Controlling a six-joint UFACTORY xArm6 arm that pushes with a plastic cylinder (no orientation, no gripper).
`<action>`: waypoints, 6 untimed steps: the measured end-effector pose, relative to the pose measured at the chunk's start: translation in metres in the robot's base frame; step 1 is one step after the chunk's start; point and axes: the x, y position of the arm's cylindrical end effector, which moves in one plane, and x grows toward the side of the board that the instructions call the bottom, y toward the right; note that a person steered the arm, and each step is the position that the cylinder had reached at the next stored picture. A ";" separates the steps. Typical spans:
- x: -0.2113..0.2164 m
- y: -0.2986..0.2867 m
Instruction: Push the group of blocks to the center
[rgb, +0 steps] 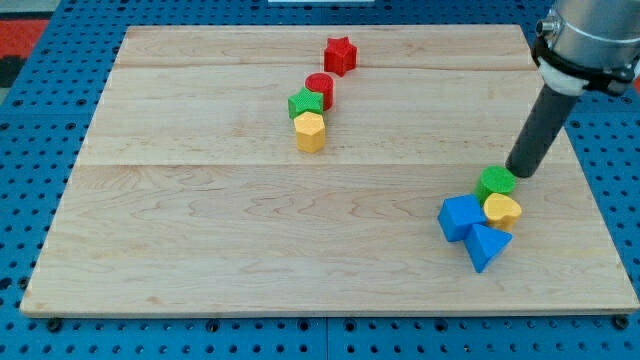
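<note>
- Right now my tip (517, 173) sits low on the wooden board (200, 250), touching or almost touching the top-right side of the green block (495, 181). It is just a plain rod, so it has nothing to open or close, and it holds nothing.
- Only one camera view is given, so all of this comes from it.
- Down near the view's bottom right is the group I must move. It has the green block, a yellow block (502, 210) right under it, a blue block (461, 217) to the view's left of that, and a blue triangle block (487, 246) lowest of all. They are all bunched up and touching.
- Well apart, up near the top middle, sits another bunch: a red star (340, 54), a red round block (320, 87), a green star (305, 103) and a yellow hexagon block (311, 130).
- I think the push is only starting, because the group is far from the middle.
- Next, I think the tip must push toward the view's left and a bit up. It should go slowly, so no block slips off to the side.
</note>
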 end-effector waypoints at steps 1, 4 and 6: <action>-0.035 0.000; -0.050 -0.066; -0.057 -0.066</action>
